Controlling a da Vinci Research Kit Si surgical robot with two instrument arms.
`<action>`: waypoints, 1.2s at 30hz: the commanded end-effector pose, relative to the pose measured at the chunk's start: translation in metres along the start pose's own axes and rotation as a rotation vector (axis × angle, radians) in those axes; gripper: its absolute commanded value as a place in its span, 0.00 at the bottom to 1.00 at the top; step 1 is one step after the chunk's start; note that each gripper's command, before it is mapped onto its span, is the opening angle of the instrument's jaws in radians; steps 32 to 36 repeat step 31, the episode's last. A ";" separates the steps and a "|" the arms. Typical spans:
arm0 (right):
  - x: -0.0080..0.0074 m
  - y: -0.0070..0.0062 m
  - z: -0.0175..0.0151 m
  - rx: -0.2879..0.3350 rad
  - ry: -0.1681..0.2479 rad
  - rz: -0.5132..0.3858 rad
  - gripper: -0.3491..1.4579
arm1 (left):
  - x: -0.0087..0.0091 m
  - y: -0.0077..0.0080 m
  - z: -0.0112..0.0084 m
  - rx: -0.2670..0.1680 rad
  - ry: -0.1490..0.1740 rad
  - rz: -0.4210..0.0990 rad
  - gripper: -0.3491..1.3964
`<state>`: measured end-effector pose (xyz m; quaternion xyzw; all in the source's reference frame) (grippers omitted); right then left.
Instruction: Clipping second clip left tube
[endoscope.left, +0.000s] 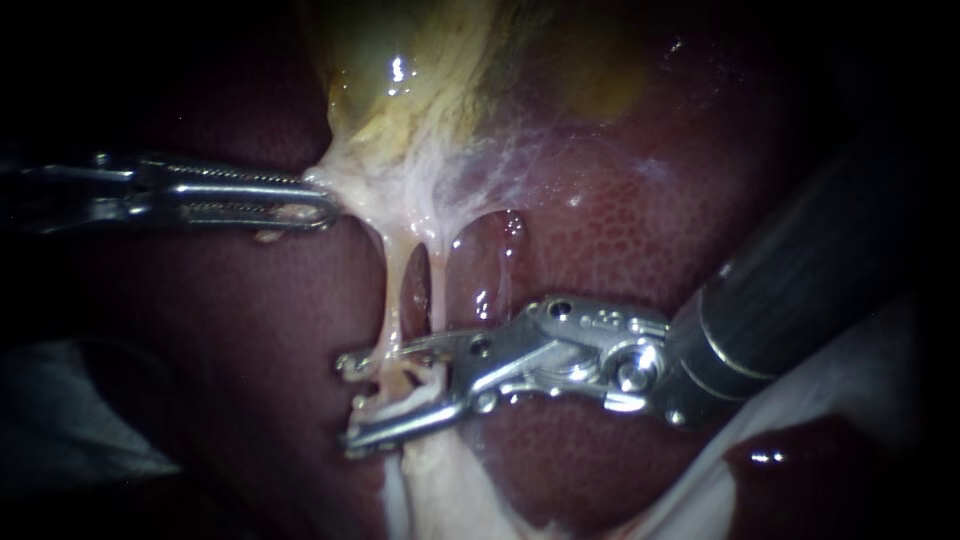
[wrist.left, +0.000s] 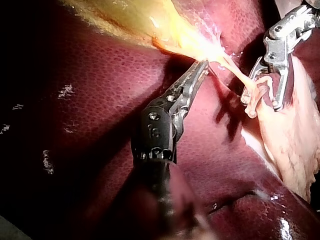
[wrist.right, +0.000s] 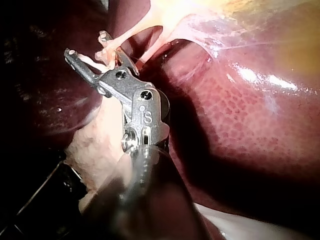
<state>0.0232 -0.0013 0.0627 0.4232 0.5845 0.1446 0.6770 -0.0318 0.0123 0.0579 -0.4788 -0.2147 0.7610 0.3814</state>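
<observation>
Left instrument (endoscope.left: 322, 205) (wrist.left: 201, 66): shaft enters from the left and lies nearly level. Its jaws are closed on the pale tissue (endoscope.left: 365, 195) at the lower end of the gallbladder (endoscope.left: 400, 90), which is stretched toward the jaws.

Left tube (endoscope.left: 388, 290): runs down from that pale tissue and passes between the jaws of the right instrument. The right tube (endoscope.left: 441, 285) runs just beside it, with dark liver (endoscope.left: 620, 230) showing through the gap between them.

Right instrument (endoscope.left: 348, 403) (wrist.left: 262, 100) (wrist.right: 86, 44): shaft enters from the upper right. Its jaws stand apart, one on each side of the left tube, with a gap visible. A white strand (endoscope.left: 405, 402) lies between the jaws; whether it is a clip or tissue cannot be determined.
</observation>
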 end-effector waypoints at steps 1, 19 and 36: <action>0.0000 0.0000 -0.0003 -0.001 -0.001 0.005 0.35 | 0.0000 0.0000 0.0000 0.000 0.000 0.000 0.00; 0.0000 -0.0005 -0.0015 -0.005 0.002 0.095 0.00 | 0.0000 0.0000 0.0000 0.000 0.000 0.000 0.00; -0.0003 -0.0001 -0.0017 -0.005 0.001 0.094 0.00 | 0.0000 0.0000 0.0000 -0.001 0.000 0.000 0.00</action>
